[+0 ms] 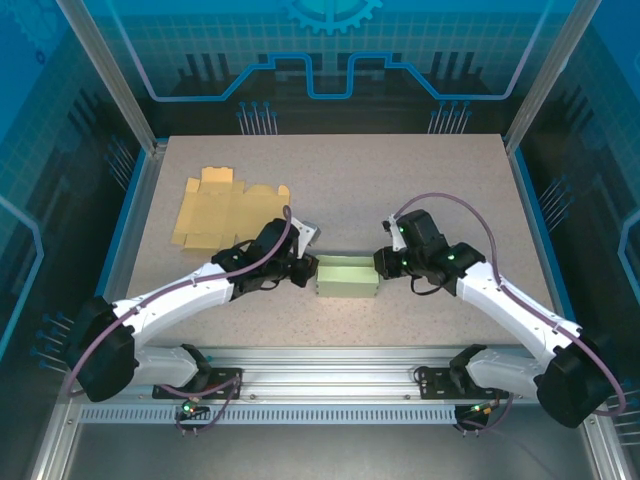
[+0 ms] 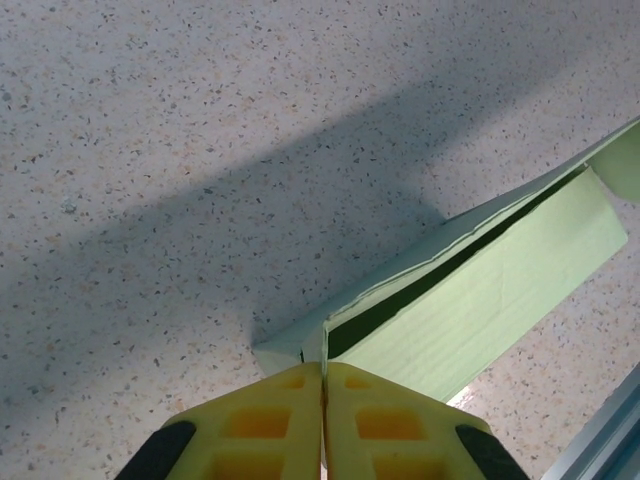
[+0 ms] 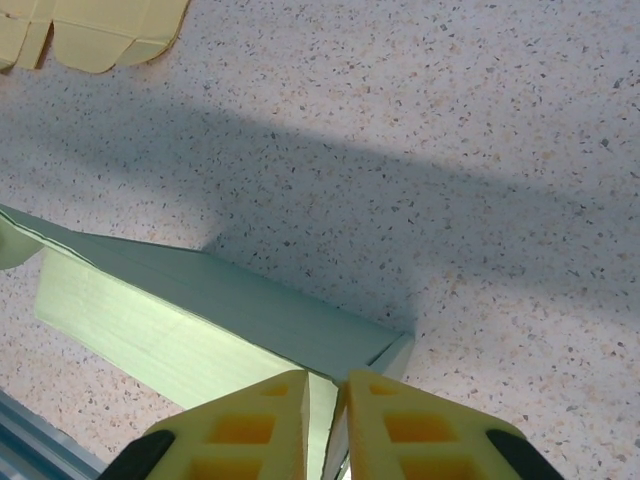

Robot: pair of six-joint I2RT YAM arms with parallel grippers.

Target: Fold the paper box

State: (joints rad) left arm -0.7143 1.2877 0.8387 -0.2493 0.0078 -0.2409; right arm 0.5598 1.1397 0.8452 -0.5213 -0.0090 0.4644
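Left tool [image 2: 322, 375] clamps green box [image 2: 500, 290] corner; right tool [image 3: 328, 385] clamps opposite end.

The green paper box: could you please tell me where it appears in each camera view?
Top external: the green box sits just below picture centre.
Left wrist: the green box runs from bottom centre to the right edge.
Right wrist: the green box runs from the left edge to bottom centre.
Shared landmark: the aluminium rail, below the box from above, in the lower right corner on the left wrist, lower left on the right.
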